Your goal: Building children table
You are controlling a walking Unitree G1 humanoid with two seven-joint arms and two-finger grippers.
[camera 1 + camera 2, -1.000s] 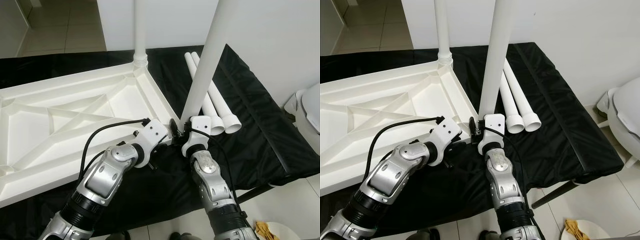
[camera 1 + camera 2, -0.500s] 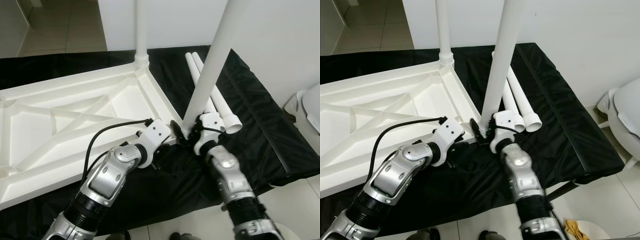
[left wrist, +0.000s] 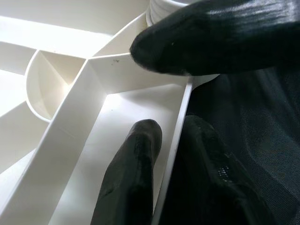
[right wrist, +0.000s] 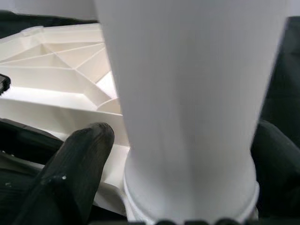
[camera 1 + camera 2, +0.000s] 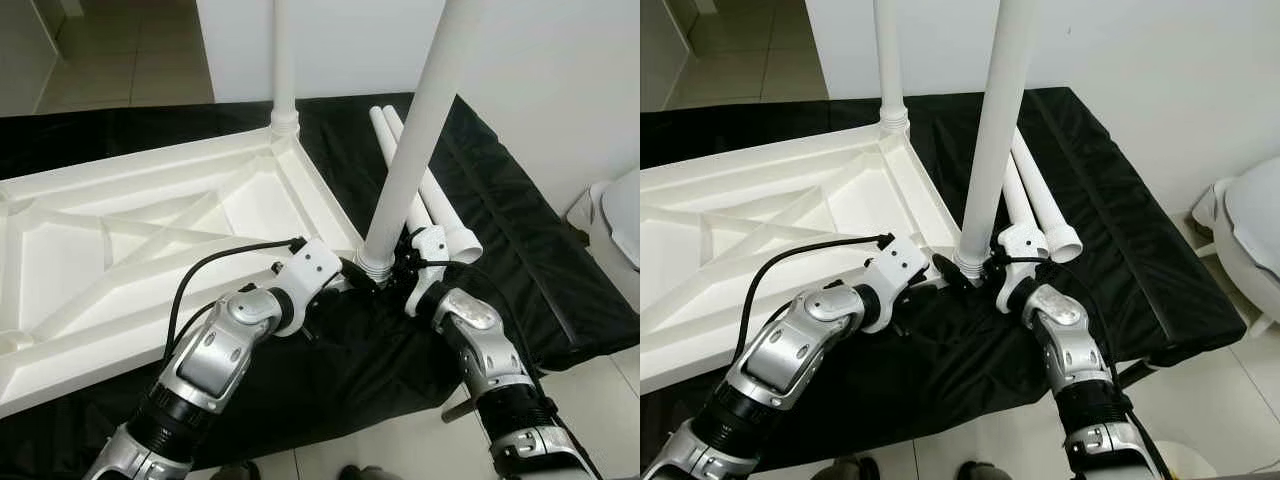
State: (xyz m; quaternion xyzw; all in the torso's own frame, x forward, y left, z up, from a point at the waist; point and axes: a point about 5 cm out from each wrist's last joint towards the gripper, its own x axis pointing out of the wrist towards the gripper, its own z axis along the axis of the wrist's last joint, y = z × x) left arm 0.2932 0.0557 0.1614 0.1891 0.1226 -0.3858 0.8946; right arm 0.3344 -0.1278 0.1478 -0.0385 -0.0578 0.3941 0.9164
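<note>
The white tabletop [image 5: 150, 230] lies upside down on a black cloth. One white leg [image 5: 284, 70] stands in its far corner. A second leg [image 5: 415, 150] rises, leaning a little, from the near right corner. My right gripper [image 5: 395, 268] is open around this leg's ribbed base, one black finger [image 4: 75, 168] on each side of the tube [image 4: 187, 93]. My left gripper [image 5: 350, 275] is shut on the tabletop's rim [image 3: 171, 154] beside that corner, one finger [image 3: 133, 178] inside the wall and one outside. Two loose legs [image 5: 440, 215] lie behind on the cloth.
The black-covered table [image 5: 540, 260] ends close on the right and in front, with tiled floor [image 5: 120, 60] beyond. A white rounded object [image 5: 620, 220] stands at the right. A white wall [image 5: 560, 90] runs behind.
My right forearm has swung out to the right around the leg's base. The base has sunk slightly toward the corner. The left gripper has stayed on the rim.
</note>
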